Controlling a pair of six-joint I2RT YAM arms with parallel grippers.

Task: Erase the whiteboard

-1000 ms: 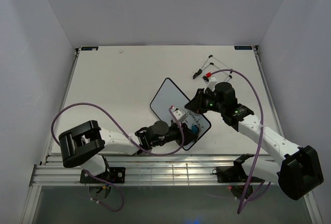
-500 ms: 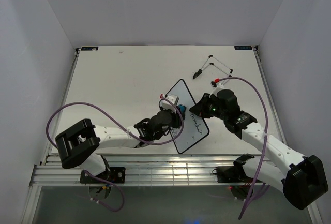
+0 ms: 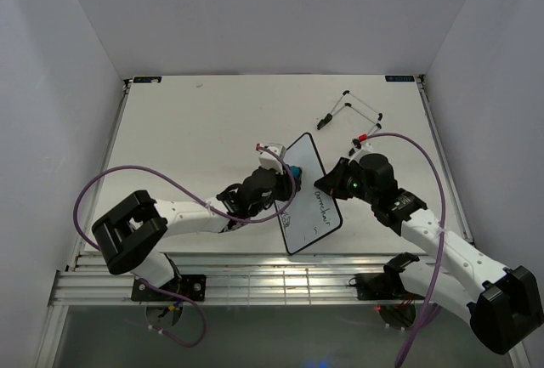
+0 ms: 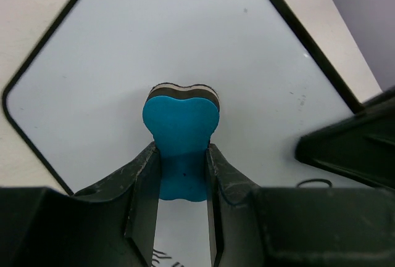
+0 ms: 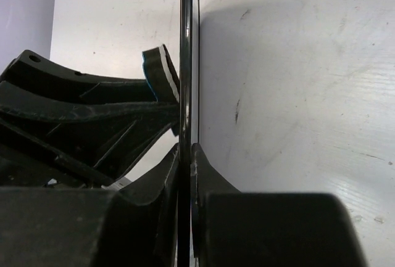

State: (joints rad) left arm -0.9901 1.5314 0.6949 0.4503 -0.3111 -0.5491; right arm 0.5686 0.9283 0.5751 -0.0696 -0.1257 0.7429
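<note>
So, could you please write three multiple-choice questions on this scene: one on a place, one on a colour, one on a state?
1. Where on the table is the wire stand? A) far right B) near left C) under the left arm
2. What colour is the eraser's body? A) red B) blue C) yellow
3. How do the right jaws stand? A) wide open B) shut on the whiteboard's edge C) out of view
Answers: 1 A, the top view shows it there; 2 B, the left wrist view shows blue; 3 B, they pinch its black frame.

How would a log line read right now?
left hand: shut on blue heart-shaped eraser | right hand: shut on black-framed whiteboard edge | writing: visible
</note>
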